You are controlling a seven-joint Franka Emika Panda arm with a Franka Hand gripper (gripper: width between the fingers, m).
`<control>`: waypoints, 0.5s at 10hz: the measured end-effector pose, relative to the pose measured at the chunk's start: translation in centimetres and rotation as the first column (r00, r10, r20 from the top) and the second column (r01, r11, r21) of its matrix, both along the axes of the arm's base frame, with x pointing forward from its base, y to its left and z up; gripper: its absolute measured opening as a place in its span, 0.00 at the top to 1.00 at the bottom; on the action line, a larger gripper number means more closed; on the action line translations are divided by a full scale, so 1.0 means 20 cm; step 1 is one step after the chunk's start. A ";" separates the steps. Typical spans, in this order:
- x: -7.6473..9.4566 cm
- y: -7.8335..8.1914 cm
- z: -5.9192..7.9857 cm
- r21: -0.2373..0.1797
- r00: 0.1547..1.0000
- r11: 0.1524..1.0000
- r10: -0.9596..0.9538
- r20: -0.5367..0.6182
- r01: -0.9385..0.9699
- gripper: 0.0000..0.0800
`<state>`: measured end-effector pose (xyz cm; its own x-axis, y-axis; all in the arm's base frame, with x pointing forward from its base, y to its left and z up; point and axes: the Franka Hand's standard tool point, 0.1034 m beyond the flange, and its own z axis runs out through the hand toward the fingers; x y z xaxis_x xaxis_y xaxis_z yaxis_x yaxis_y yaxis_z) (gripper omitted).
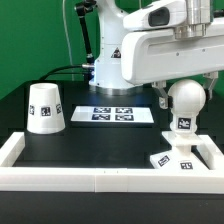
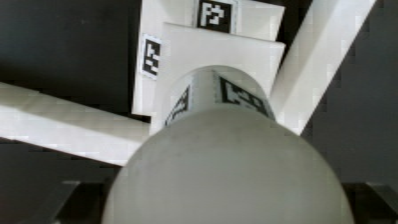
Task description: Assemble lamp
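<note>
Black tabletop inside a low white fence carries the shade at the exterior view's left and the marker board mid-table, while the gripper, fingers pinching the bulb, holds it upright over the square base by the right corner
</note>
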<state>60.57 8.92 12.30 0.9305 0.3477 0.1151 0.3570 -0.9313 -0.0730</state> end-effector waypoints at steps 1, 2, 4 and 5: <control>0.00 0.00 0.00 0.010 0.999 0.999 -0.040 -0.004 0.040 0.28; 0.00 -0.01 0.00 0.038 0.985 0.984 -0.174 -0.017 0.174 0.28; 0.00 0.01 0.00 0.049 0.944 0.943 -0.329 -0.037 0.330 0.28; 0.00 0.01 0.00 0.056 0.896 0.895 -0.440 -0.057 0.443 0.28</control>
